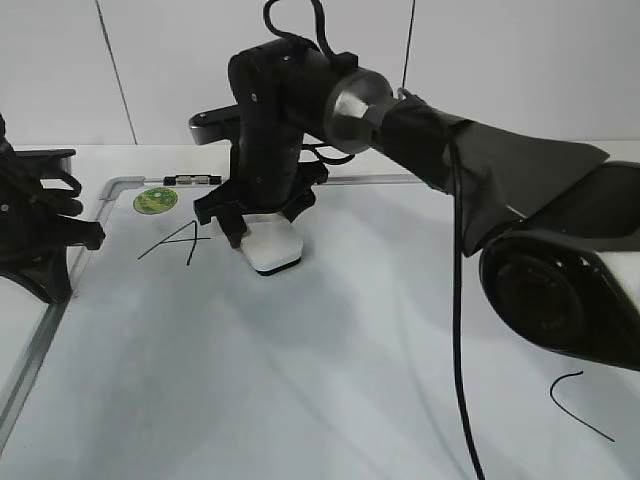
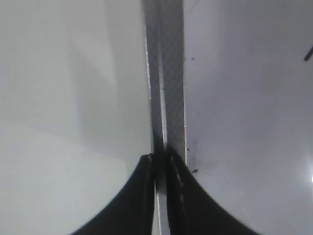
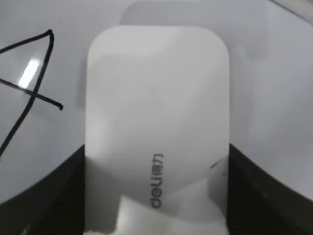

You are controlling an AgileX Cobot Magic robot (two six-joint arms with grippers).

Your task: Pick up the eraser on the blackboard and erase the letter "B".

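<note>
The white eraser (image 1: 275,248) lies on the blackboard (image 1: 350,350) just right of a black "A" (image 1: 180,242). My right gripper (image 1: 268,225) reaches across from the right and is shut on the eraser's two long sides. In the right wrist view the eraser (image 3: 156,98) fills the space between the fingers (image 3: 156,161), with the "A" (image 3: 29,93) to its left. No letter "B" shows in any view. My left gripper (image 2: 161,159) is shut, its fingertips over the board's grey frame (image 2: 168,73) at the left edge (image 1: 75,240).
A round green sticker (image 1: 155,200) and a small black-and-clear clip (image 1: 195,180) sit at the board's far left corner. A curved "C" stroke (image 1: 578,405) is at the near right. The right arm's black body spans the right side.
</note>
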